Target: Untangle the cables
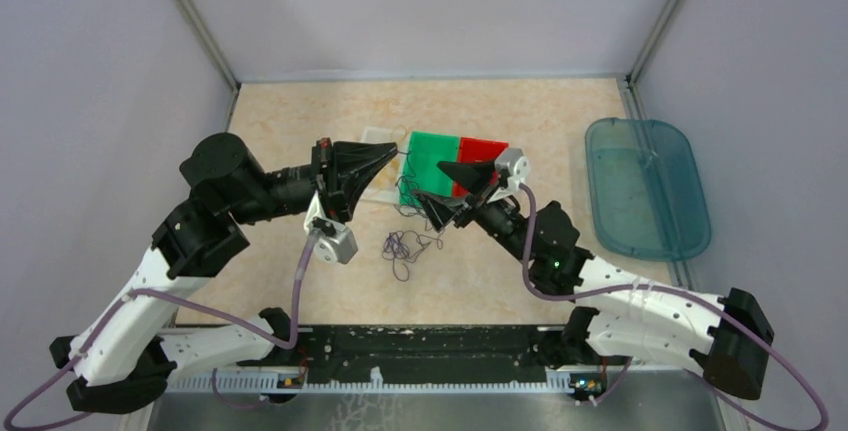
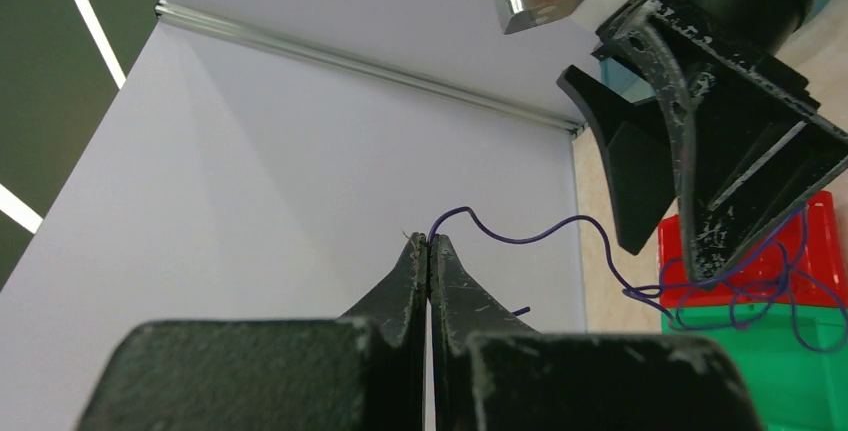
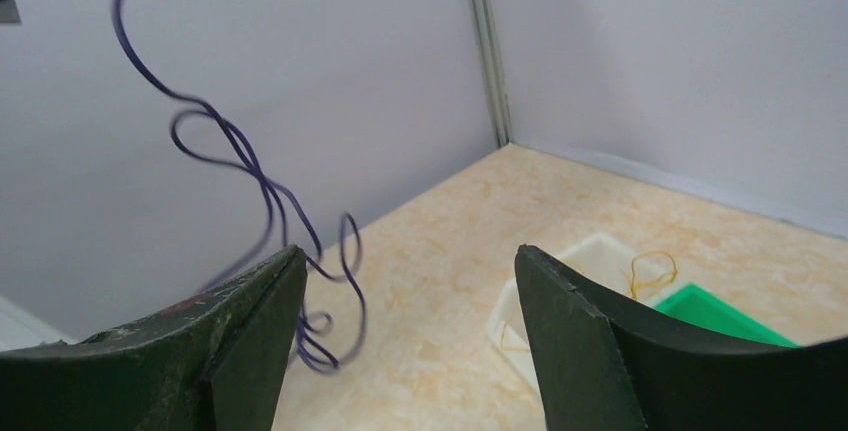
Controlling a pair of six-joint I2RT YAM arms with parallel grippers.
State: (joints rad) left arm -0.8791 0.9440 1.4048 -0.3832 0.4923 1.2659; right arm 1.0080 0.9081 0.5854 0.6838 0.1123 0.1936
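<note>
Black two-finger left pincer (image 1: 392,155): in the top view, points to 3 o'clock, up off the pale stone-look table (image 1: 300,121). Fingers pressed flat together, with no gap at all in the left wrist view. Clamps the end of a thin, dark purple cable (image 1: 400,244) right at the very tips.

Purple cable, from that pinch: runs off to 3 o'clock in small waves in the left wrist view, then drops in loops. In the top view, hangs down toward 6 o'clock in front of the green plastic bin (image 1: 432,153). Ends in a loose heap of loops on the table, at 6 o'clock from that bin.

Black two-finger right pincer (image 1: 437,189): points to 10 o'clock, toward the left pincer, close to it but apart. Fingers spread wide, with nothing between them. Just beside the finger at 9 o'clock in the right wrist view: curls of the purple cable. Cannot tell if touching. Near the tip of one right finger in the left wrist view: more loops.

Red plastic bin (image 1: 484,147): touches the green bin on its 3 o'clock side.

Low white bin (image 3: 590,251): just beside the green bin, at its 9 o'clock in the top view. Holds a thin yellow cable (image 3: 650,271), curled up small.

See-through teal tray (image 1: 645,191): at 3 o'clock on the table, well apart from both pincers.
</note>
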